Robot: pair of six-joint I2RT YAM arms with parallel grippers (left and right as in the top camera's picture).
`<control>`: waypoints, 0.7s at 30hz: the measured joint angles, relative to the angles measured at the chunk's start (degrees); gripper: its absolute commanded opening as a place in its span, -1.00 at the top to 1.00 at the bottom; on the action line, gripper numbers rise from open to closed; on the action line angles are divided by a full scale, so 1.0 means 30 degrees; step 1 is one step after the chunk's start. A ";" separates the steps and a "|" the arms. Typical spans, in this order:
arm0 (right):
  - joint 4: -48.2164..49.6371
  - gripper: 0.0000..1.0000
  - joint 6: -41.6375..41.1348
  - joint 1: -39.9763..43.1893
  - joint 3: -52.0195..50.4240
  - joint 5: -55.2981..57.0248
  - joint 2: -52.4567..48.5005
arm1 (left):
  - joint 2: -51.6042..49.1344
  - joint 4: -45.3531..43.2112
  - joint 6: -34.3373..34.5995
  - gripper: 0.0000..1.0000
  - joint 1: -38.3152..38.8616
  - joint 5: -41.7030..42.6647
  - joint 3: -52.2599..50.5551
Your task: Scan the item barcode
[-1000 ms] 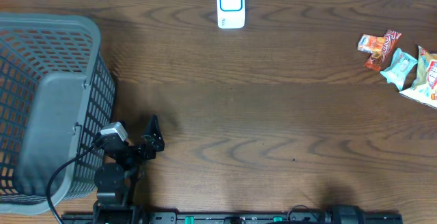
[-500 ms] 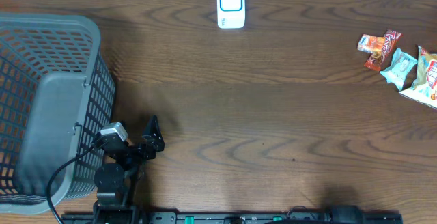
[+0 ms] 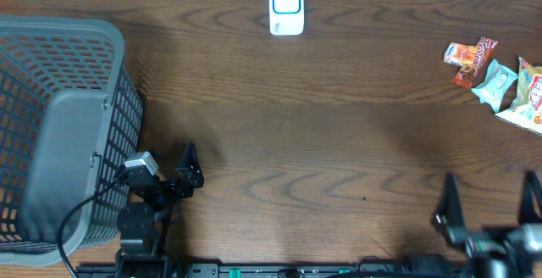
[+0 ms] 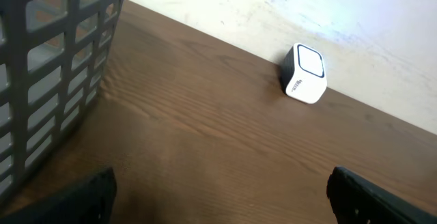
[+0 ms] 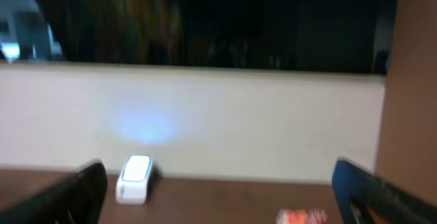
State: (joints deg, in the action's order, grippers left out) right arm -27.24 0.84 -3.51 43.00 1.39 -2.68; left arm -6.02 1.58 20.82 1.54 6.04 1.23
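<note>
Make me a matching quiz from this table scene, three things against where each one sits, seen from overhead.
Things:
1. grey plastic mesh basket
2. white box-shaped scanner
3. colourful snack packets

Places:
a. far edge, middle
b. far right
c. left side

Pairs: 1-c, 2-a, 3-b

Tabletop (image 3: 339, 125) finished in dark grained wood, faintly sheened; basket (image 3: 59, 25) moulded in matt grey plastic; scanner (image 3: 286, 7) cased in smooth white plastic; snack packets (image 3: 494, 81) wrapped in glossy film.
</note>
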 measured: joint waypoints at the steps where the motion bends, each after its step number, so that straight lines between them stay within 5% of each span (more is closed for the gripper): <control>1: 0.1253 -0.98 0.0000 0.0000 -0.1064 0.0044 0.0058 | 0.0000 0.0007 0.0000 -0.96 0.0007 -0.0007 0.0000; 13: 1.2065 -0.99 -0.0561 0.1581 -1.1023 0.0197 0.0583 | 0.0000 0.0000 0.0000 -0.95 0.0000 -0.0007 0.0000; 21: 1.3406 -0.99 -0.2951 0.3599 -1.4018 0.0175 0.0597 | 0.0000 0.0000 0.0000 -0.96 0.0000 0.0000 0.0000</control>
State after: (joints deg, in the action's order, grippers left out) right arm 12.97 -8.01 7.29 0.95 1.91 -0.89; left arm -6.02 1.58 20.82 1.54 6.04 1.23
